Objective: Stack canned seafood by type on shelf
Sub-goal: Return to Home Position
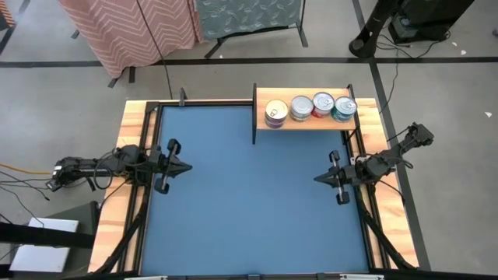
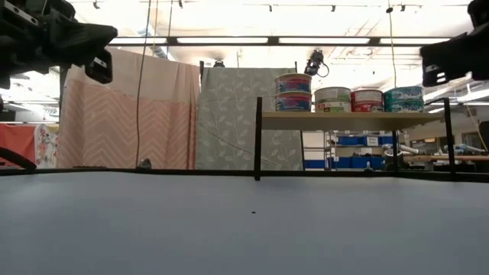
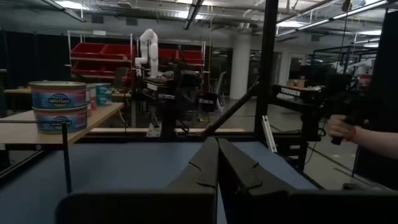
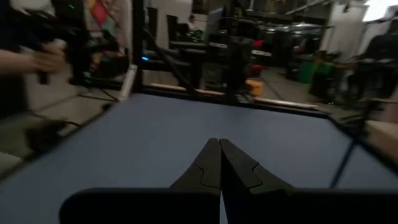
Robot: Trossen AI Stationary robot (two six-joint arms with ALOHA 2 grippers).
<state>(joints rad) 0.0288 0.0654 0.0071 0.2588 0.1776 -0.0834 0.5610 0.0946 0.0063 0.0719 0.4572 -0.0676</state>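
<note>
The shelf point(image 1: 307, 124) is pale matt wood between dark metal uprights point(image 2: 258, 137). The tins point(image 1: 300, 107) on it have shiny metal lids point(image 1: 323, 101) (side labels point(image 2: 293, 101) look glossy). Beside the shelf, the table point(image 1: 249, 202) is smooth and matt, its rails point(image 1: 136, 124) bare wood.

- This is a robotics lab in a big open industrial hall, not a home or a shop.
- My rig's blue table point(image 1: 249, 210) stands on a bare grey floor point(image 1: 451, 85) marked with dark tape lines, and cables point(image 1: 23, 169) trail beside it.
- Patterned cloth screens point(image 2: 130, 114) hang behind my table as a backdrop.
- Farther off I see metal racks of red bins point(image 3: 93, 53) and blue bins point(image 2: 351, 140).
- A white robot arm point(image 3: 148, 46) stands on a bench among other dark equipment frames.
- Long strip lights point(image 2: 229, 40) and exposed pipework cross the ceiling.
- A person's hand point(image 3: 341, 127) grips something dark beside my table.
</note>
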